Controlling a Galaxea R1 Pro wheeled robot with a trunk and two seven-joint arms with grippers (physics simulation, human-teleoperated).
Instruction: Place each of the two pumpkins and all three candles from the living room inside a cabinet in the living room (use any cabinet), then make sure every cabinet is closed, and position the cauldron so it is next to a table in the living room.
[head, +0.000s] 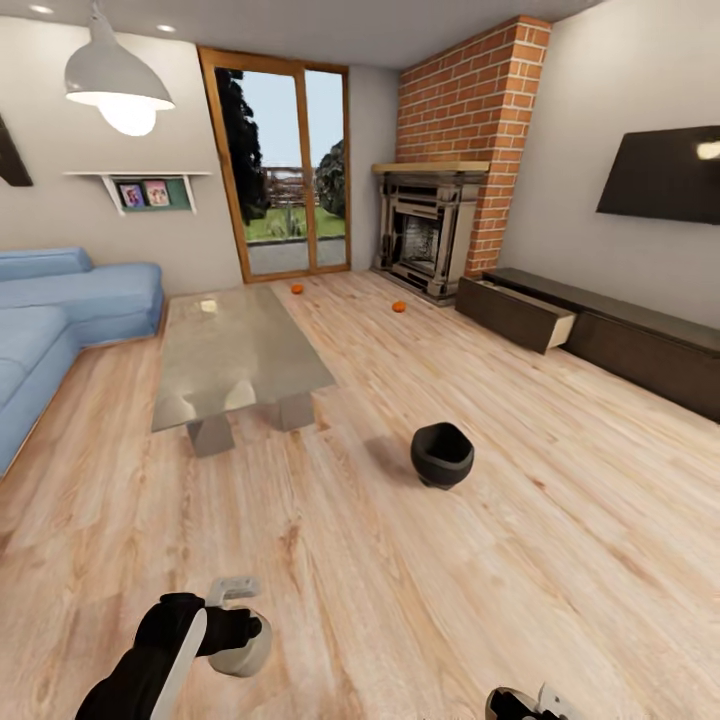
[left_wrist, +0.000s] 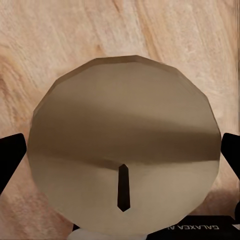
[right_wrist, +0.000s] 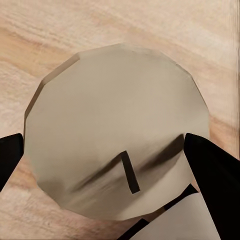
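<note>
Each gripper holds a pale beige candle, seen end-on with its dark wick. The left gripper (left_wrist: 120, 155) is shut on one candle (left_wrist: 125, 145), its black fingers (left_wrist: 10, 160) on either side; in the head view this gripper (head: 238, 640) hangs low over the floor. The right gripper (right_wrist: 112, 160) is shut on another candle (right_wrist: 115, 130) and shows at the bottom edge (head: 525, 705). Two orange pumpkins (head: 296, 288) (head: 399, 306) lie on the far floor. The black cauldron (head: 441, 453) stands on the floor right of the grey table (head: 235, 350). The dark cabinet (head: 640, 345) has one drawer (head: 520, 312) pulled out.
A blue sofa (head: 60, 320) runs along the left. A grey fireplace (head: 425, 235) under a brick chimney stands at the back, beside a glass door (head: 290, 170). A television (head: 665, 175) hangs above the cabinet. Wood floor stretches between me and the cabinet.
</note>
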